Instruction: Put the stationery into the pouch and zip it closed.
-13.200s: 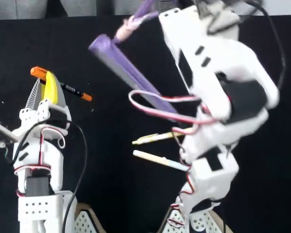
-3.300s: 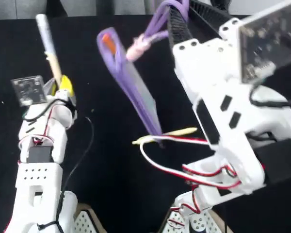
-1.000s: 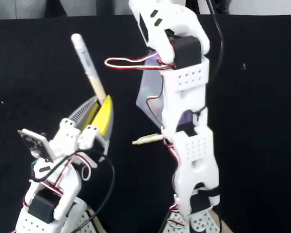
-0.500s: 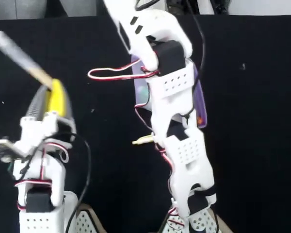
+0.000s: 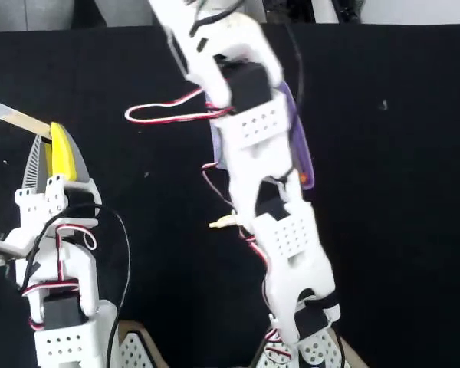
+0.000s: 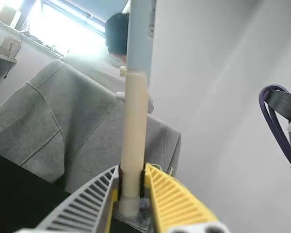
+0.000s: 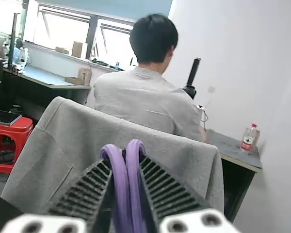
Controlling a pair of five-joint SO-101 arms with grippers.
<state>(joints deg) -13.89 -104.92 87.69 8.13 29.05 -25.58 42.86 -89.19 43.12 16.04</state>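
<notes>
My left gripper (image 5: 47, 144) stands over the table's left side, shut on a cream and white pen (image 5: 11, 116) that slants up and to the left. In the left wrist view the pen (image 6: 134, 121) stands between the grey and yellow fingers of that gripper (image 6: 131, 196). The purple pouch (image 5: 300, 149) hangs behind the raised right arm, an orange item showing at its lower end. My right gripper (image 7: 122, 194) is shut on the pouch's purple loop (image 7: 121, 170). A yellowish pen (image 5: 227, 221) lies on the black table, mostly hidden by the right arm.
The black table (image 5: 399, 192) spreads wide to the right of the right arm. Red and white cables (image 5: 165, 113) loop off that arm. The pouch's loop (image 6: 275, 127) also appears far off in the left wrist view.
My left arm has swung and tilted its pen further down to the left. The right arm has leaned left, and the pouch still hangs behind it.
</notes>
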